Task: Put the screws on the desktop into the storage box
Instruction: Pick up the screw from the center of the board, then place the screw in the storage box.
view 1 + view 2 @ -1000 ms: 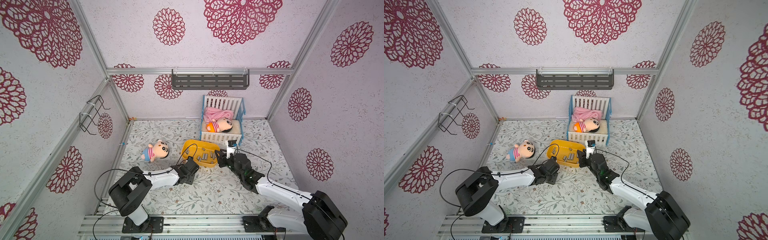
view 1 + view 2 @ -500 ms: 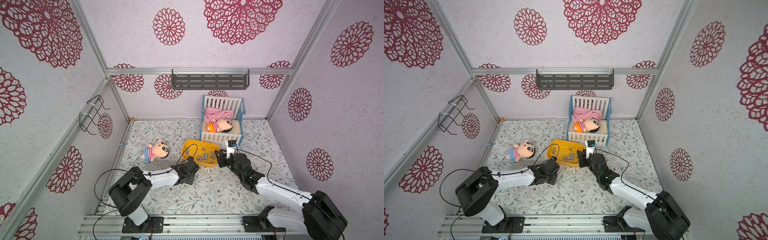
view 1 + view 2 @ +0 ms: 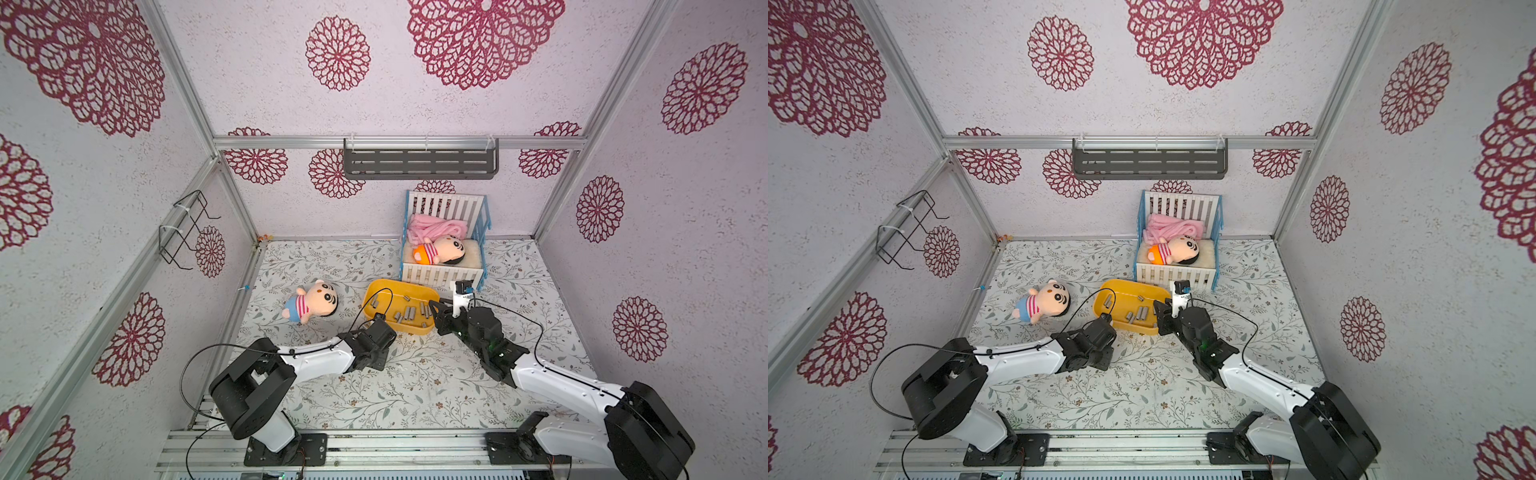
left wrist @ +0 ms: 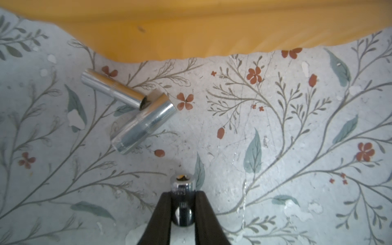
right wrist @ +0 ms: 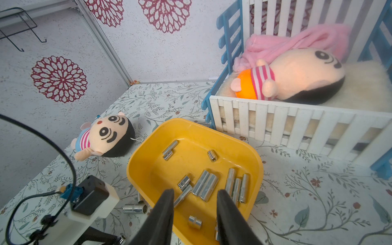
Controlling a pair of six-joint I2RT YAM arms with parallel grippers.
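— What colour was the bench?
— White, printed with grey-green leafy vines and small reddish-brown flowers. The walls were pale and speckled, with big crimson lacy floral medallions.
— And the shallow plastic storage box?
— Plain yellow. The small metal screws in it were mirror-bright silver.
— The slatted toy crib?
— White slats, blue end frames, a fluffy pink blanket, cream fleece bedding. The plush doll in the crib wore orange with pink-and-white stripes; black hair. The plush doll on the bench had blue shorts and the same stripes.
— The left gripper?
— Black fingers, on a silver screw.
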